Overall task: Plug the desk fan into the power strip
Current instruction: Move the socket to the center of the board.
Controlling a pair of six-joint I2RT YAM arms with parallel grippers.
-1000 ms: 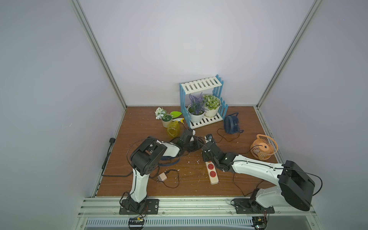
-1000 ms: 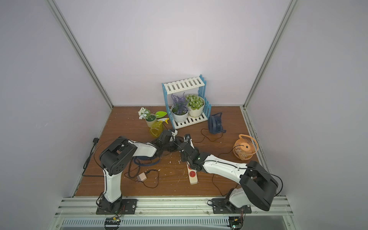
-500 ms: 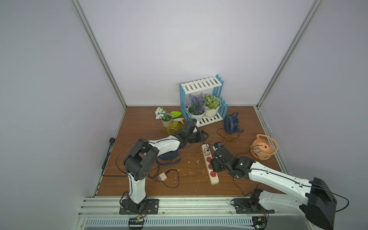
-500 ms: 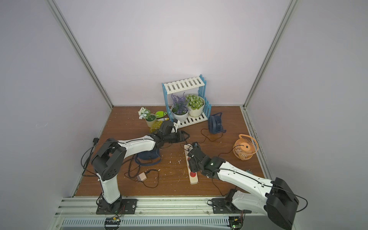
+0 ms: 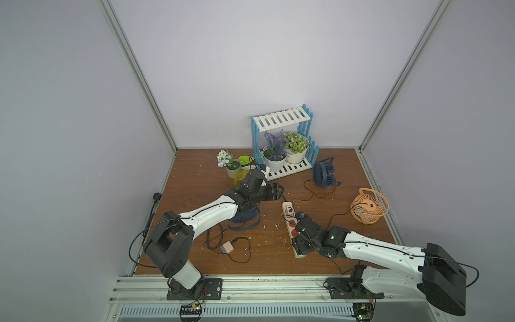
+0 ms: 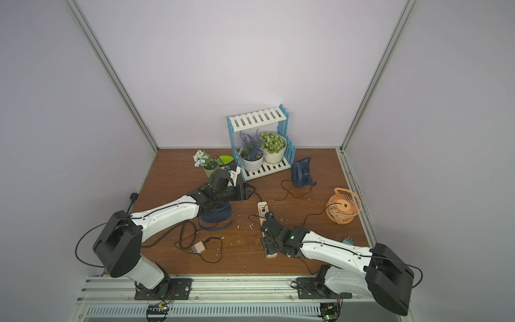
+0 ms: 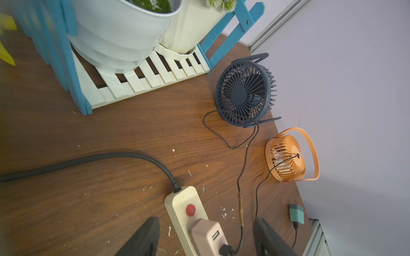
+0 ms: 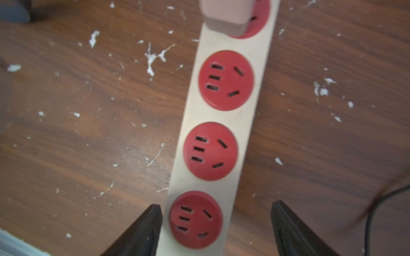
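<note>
The cream power strip (image 5: 296, 245) (image 6: 262, 209) lies on the brown table, its red sockets (image 8: 225, 80) facing up. A pink USB adapter (image 7: 208, 235) (image 8: 224, 15) sits in the socket beside the red button (image 7: 190, 210). A thin black cord (image 7: 241, 175) runs from it to the dark blue desk fan (image 5: 323, 174) (image 7: 244, 93). My left gripper (image 5: 278, 191) (image 7: 206, 223) is open, just beyond the strip's cord end, holding nothing. My right gripper (image 5: 296, 231) (image 8: 216, 206) is open over the strip's near end, its fingers standing either side of the last socket.
An orange fan (image 5: 367, 206) stands at the right, with its cord leading to a teal adapter (image 7: 296, 213). Another dark blue fan (image 5: 242, 220) lies under my left arm. A blue-and-white shelf (image 5: 281, 120) with potted plants stands at the back. A loose beige adapter (image 5: 227, 247) lies near the front.
Both grippers have opened and drawn away from the adapter at the strip's far end. The left pulled back toward the shelf. The right slid along the strip toward the near end.
</note>
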